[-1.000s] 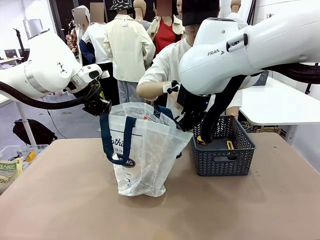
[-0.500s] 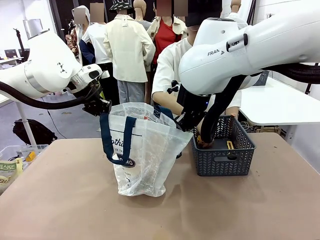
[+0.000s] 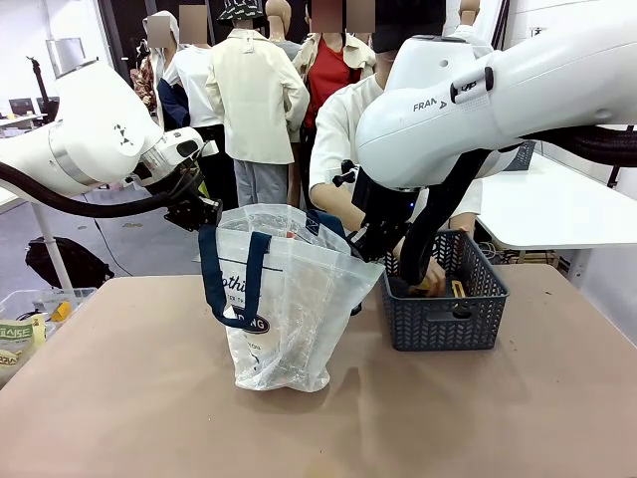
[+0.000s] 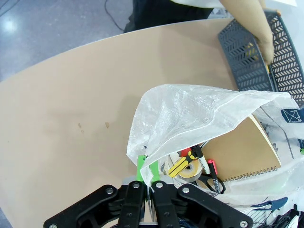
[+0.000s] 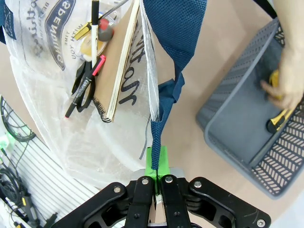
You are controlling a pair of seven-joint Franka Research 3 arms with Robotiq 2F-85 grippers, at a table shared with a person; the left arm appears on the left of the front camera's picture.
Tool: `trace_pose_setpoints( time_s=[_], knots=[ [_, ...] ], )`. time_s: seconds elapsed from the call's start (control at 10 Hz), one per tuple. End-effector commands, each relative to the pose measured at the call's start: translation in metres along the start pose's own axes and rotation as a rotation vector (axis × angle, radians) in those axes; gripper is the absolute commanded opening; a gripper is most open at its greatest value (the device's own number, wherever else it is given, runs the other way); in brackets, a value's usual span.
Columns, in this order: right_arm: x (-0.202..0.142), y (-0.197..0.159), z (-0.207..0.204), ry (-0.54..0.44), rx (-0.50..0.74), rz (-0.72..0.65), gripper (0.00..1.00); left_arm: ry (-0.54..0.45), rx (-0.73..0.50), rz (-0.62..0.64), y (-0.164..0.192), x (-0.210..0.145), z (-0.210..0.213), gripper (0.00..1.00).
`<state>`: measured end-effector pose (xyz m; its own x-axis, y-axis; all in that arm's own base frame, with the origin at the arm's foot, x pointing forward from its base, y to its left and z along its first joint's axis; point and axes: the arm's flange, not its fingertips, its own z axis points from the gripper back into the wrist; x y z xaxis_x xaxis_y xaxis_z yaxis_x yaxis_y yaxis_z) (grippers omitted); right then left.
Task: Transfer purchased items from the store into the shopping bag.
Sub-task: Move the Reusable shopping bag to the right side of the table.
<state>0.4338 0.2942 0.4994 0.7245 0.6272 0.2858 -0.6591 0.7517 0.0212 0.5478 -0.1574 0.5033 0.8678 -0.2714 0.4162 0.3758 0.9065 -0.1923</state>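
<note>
Two grippers pinch the shopping bag (image 3: 284,299) open for loading.
The left gripper (image 4: 147,166) is clenched on the translucent rim, the right gripper (image 5: 156,164) on the rim by a navy handle (image 5: 173,42); between them the bag stands on the desk (image 3: 139,418), a notebook (image 4: 237,152) and scissors (image 4: 216,183) inside. Beside it, a person's hand (image 5: 287,80) reaches into the grey basket (image 3: 443,321). Best to hold both edges taut, level and well apart, leaving a wide mouth.
</note>
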Motion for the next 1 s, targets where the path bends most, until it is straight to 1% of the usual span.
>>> trace_pose_setpoints(
  time_s=[0.0, 0.9],
  knots=[
    [-0.0045, -0.0018, -0.0004, 0.002, 0.006, -0.014, 0.0, 0.002, 0.003, 0.01, 0.0021, -0.0009, 0.0032, 0.0],
    [-0.0045, -0.0018, -0.0004, 0.002, 0.006, -0.014, 0.0, 0.002, 0.003, 0.01, 0.0021, -0.0009, 0.0032, 0.0]
  ],
)
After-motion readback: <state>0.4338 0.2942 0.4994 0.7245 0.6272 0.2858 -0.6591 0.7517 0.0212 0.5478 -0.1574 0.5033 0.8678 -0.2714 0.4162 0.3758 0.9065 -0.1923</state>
